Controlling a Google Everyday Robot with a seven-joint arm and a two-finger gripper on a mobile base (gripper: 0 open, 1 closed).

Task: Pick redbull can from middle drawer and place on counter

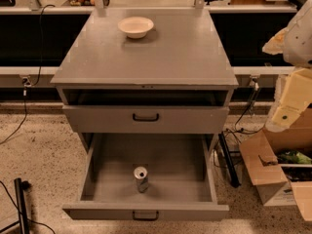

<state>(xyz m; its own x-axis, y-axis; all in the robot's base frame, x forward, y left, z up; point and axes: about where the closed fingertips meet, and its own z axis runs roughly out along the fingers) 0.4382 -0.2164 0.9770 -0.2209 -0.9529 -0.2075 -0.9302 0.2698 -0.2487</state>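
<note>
at right one pincer (288, 112), grip unclear; one redbull can (141, 179) in middle drawer (170, 155)

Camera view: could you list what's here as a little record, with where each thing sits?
redbull can: upright on the floor of the open middle drawer, near its front
counter: holds a white bowl near its back
pincer: at the right edge, above a cardboard box, far from the can
task state: can not yet picked
</note>
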